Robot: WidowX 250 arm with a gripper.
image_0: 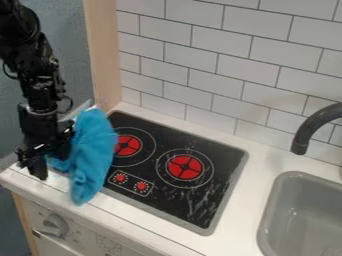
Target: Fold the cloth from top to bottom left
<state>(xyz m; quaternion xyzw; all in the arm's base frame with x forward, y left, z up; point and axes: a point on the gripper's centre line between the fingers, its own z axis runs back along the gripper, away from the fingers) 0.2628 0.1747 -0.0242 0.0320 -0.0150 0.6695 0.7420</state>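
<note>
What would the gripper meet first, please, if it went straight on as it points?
Probably the counter below the gripper, or a fold of the cloth beside it; the depth is unclear.

From here I see my black arm (33, 70) descending steeply on the left side of the stove (217, 162), its lower end leaning slightly toward it. My wrist (38, 117) is nearly upright, left of the stove. Below it, my tool (51, 161) hangs pointing downward, near the stove's left edge.

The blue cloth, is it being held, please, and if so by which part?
It cannot be told; the tool is at the cloth's left side.
</note>
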